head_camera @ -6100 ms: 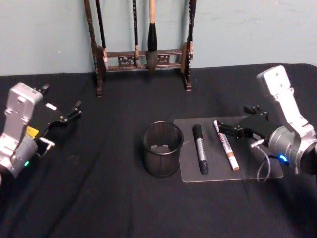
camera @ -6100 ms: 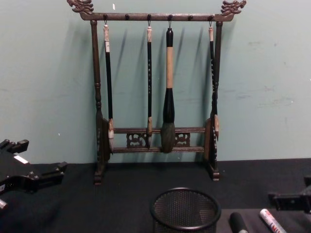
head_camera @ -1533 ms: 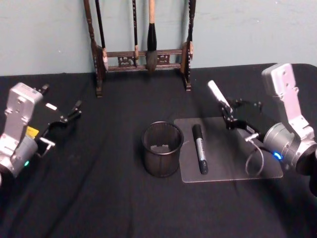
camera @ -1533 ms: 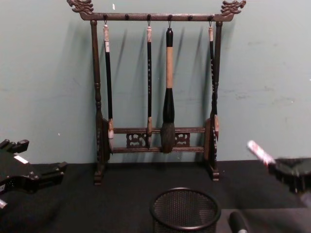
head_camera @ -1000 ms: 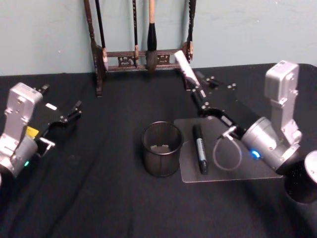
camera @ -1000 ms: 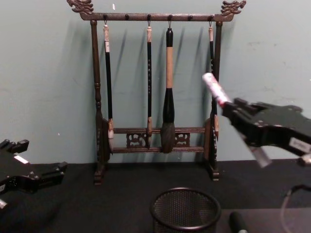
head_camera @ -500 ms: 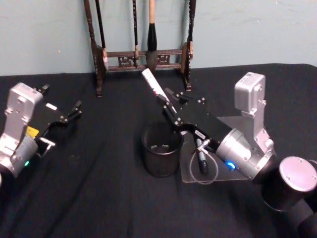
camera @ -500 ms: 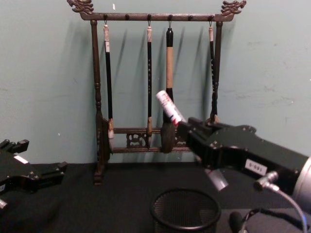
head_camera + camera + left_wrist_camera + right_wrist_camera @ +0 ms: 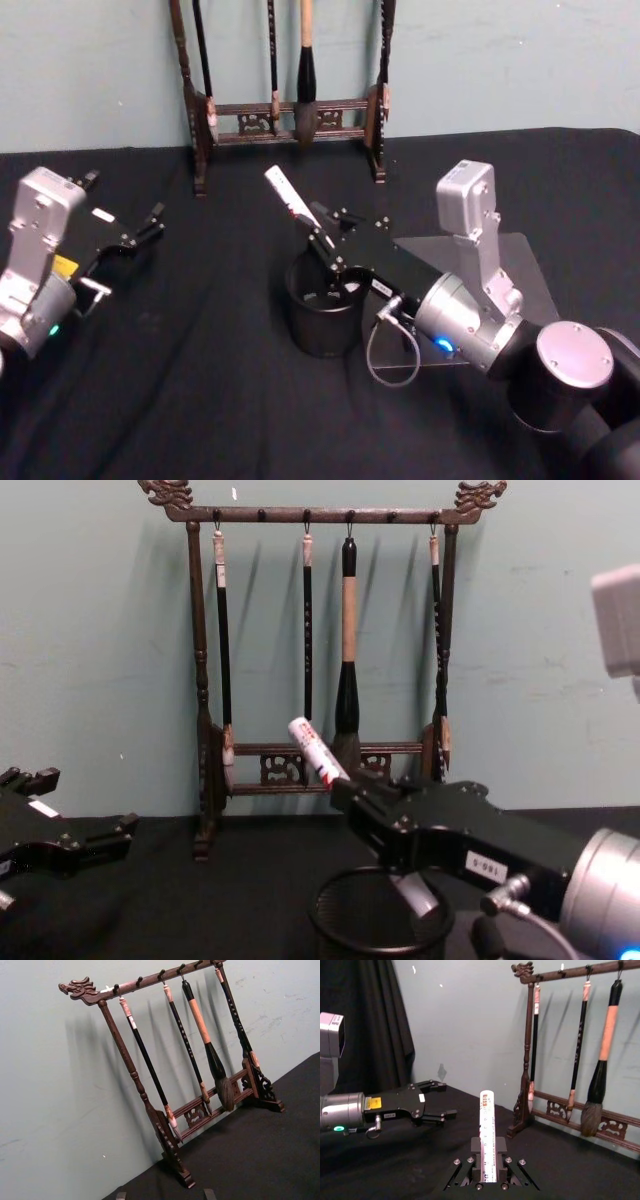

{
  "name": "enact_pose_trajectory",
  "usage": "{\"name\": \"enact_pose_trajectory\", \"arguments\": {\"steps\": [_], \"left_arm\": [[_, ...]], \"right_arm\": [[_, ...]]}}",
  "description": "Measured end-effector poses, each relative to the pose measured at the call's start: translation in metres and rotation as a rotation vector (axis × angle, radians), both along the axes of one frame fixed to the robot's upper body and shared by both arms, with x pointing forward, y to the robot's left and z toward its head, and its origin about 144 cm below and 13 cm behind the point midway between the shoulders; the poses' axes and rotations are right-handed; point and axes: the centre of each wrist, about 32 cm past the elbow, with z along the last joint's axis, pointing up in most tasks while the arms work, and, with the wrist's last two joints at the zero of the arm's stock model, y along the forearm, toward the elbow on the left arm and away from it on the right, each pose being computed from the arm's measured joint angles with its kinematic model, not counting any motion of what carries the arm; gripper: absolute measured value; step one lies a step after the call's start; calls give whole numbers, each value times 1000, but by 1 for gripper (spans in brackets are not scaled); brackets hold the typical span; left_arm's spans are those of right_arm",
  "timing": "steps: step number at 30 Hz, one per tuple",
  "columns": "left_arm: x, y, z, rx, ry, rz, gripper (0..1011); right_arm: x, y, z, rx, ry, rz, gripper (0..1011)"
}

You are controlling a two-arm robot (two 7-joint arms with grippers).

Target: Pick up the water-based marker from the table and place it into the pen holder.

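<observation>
At far left the left gripper (image 9: pixel 140 228) sits parked low over the black-clothed table (image 9: pixel 200 420), its fingers spread and empty, well away from the action. At centre, the water-based marker (image 9: pixel 288 205), white with red print, now hangs tilted over the black mesh pen holder (image 9: pixel 320 335). Its upper end leans back and to the left, toward the wooden brush rack (image 9: pixel 290 110). In the chest view its lower end appears to sit at the cup's mouth, or just inside it. The right gripper (image 9: pixel 328 252) pinches the barrel near the middle, jaws pressed against it on both sides.

Six seconds ago this marker lay on the clear mat (image 9: pixel 520 260) at right. Within the last second and a half the right arm has lifted it clear and swung it leftward across the table, and half a second ago it was just short of the rim. The carry now looks all but finished. The marker probably needs only a little more descent, and perhaps some straightening, before release into the holder.
</observation>
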Motion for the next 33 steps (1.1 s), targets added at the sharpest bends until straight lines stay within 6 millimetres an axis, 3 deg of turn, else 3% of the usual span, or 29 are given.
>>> {"name": "enact_pose_trajectory", "arguments": {"steps": [21, 28, 33], "left_arm": [[0, 0, 0, 0, 0, 0, 1001], [0, 0, 0, 0, 0, 0, 1001], [0, 0, 0, 0, 0, 0, 1001]], "right_arm": [[1, 5, -6, -35, 14, -1, 177], [1, 5, -6, -34, 15, -1, 338], [1, 5, -6, -32, 15, -1, 514]]}}
